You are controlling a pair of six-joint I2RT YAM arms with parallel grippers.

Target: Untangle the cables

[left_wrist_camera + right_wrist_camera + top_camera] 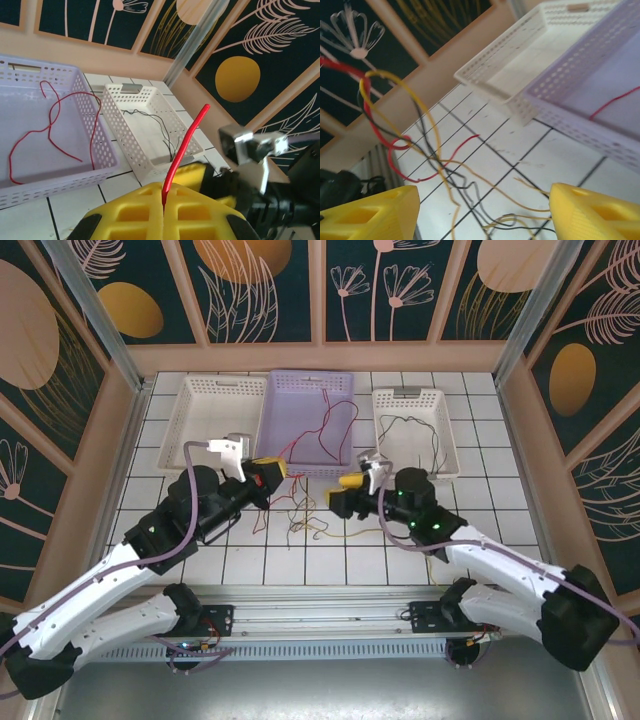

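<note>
Above the middle of the white tiled table (330,565), both arms reach forward from the near edge and bend inward, so the two wrists face each other across a small gap. The left gripper (274,469) points to the right. Its yellow fingers (200,215) are pressed together on a red cable (182,145). In the left wrist view this cable stands up from the seam between the fingers and then leans to the upper right, ending in a free tip. The right gripper (346,482) points to the left. In the right wrist view its two yellow fingers (370,210) stand wide apart, with nothing between them. The tangled cables (298,522) hang over the tiles between the two grippers and a little nearer to the arm bases. Red, yellow and black strands cross each other there, and the bundle spreads mostly from left to right. In the right wrist view, several of these strands climb in loops toward the upper left. Three baskets stand in a row along the far wall. The left white basket (180,415) is on the left, and the lilac basket (290,410) in the middle holds a second red cable (48,131) lying in loose curves. The right white basket (378,430) holds a thin black cable (150,116). Nothing stands between the grippers and the tangle.
</note>
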